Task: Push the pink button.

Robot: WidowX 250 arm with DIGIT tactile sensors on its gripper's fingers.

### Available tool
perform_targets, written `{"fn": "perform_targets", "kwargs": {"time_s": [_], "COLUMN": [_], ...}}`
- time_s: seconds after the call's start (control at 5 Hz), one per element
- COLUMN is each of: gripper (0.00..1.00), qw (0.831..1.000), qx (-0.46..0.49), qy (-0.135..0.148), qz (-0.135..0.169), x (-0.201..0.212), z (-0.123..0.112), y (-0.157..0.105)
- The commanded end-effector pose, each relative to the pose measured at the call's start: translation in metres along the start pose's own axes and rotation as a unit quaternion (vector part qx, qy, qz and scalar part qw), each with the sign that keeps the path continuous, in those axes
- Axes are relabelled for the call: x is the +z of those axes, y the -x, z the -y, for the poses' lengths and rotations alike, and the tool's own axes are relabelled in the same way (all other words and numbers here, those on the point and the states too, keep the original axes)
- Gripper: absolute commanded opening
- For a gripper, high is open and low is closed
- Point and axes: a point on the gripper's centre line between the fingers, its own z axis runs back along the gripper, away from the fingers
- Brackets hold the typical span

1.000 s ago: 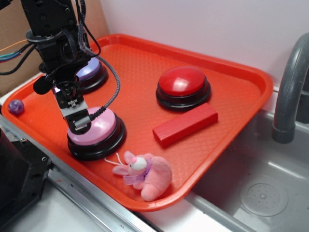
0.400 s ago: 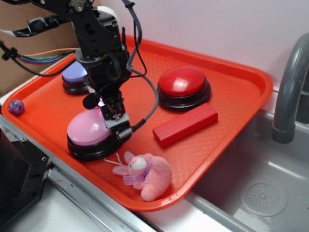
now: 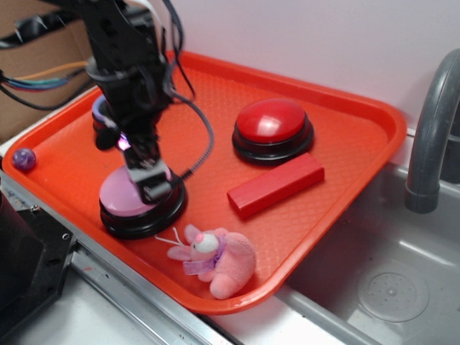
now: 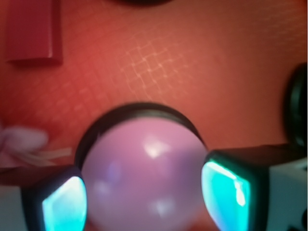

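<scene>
The gripper (image 3: 153, 185), fingers apart, is hanging directly above the pink button (image 3: 128, 195) at the near-left of the orange tray (image 3: 345, 180). Pressing seems in hand; next it needs a straight descent onto the dome.

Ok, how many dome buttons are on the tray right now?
3: pink button front-left under the gripper, red button centre-back, lavender button back-left, mostly hidden by the arm.

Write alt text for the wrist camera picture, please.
A glossy pink button on a black base fills the lower middle, seen close from above between the pincer's two fingers, which stand apart either side of it. Beneath is an orange tray, with a red block at upper left.
</scene>
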Motion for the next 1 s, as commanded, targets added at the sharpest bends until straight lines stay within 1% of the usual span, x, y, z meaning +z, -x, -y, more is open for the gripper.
{"fn": "perform_targets", "kwargs": {"time_s": [0.0,0.2,0.4,0.8], "gripper": [1.0,1.0,1.0,1.0], "qw": [1.0,0.999,0.997,0.994], "qx": [0.014,0.036,0.071,0.105], "qy": [-0.012,0.003,0.022,0.024], "qz": [0.024,0.013,0.009,0.011], "x": [0.051,0.054,0.06,0.068], "z": [-0.004,-0.01,-0.016,-0.027], "y": [-0.001,0.0,0.004,0.007]}}
